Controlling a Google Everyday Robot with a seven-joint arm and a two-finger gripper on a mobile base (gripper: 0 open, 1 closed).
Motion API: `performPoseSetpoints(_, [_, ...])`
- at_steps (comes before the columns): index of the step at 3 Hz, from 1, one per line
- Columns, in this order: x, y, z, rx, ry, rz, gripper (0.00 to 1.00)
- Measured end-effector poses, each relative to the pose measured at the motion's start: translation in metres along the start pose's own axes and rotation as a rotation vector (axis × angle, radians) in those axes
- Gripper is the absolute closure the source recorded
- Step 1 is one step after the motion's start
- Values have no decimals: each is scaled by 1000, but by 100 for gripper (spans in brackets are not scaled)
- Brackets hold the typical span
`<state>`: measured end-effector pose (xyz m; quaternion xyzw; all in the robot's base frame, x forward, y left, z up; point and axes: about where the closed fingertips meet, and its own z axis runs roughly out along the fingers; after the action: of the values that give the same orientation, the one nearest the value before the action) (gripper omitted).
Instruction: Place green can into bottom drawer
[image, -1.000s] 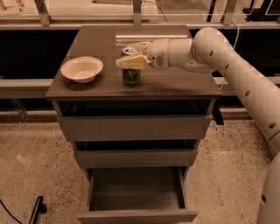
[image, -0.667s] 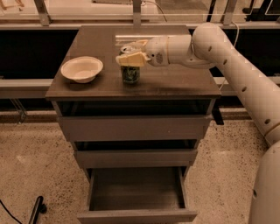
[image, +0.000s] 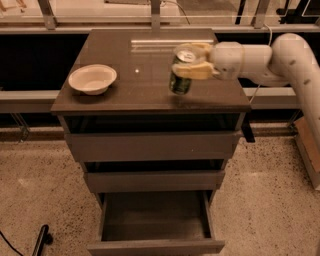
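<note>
The green can (image: 179, 84) has left the surface (image: 125, 55) and hangs tilted, well right of the cream bowl (image: 92, 79); the tool (image: 191, 61) is clamped on its upper part; lift done, I'd say; the open bottom drawer (image: 155, 246), far below the bowl, waits.

Green can (image: 179, 84) in end effector (image: 187, 62) over countertop (image: 135, 87); btm drawer (image: 155, 246) open

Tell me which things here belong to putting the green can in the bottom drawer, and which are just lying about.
For the job:
green can, held tilted above the cabinet top
gripper, closed on the can, right of centre
bottom drawer, pulled open

Just lying about:
cream bowl, on the left of the cabinet top
top drawer
middle drawer
</note>
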<state>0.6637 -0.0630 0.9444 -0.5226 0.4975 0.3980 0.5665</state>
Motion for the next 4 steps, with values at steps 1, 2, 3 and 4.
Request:
performPoseSetpoints(1, [-6,48,-78,-3,16,-139,100])
performPoseSetpoints(2, [33,107,-148,20,158,-98,100])
performPoseSetpoints(3, [100,149,-187,-13,332,46,100])
performPoseSetpoints(4, [100,149,-187,-13,332,46,100])
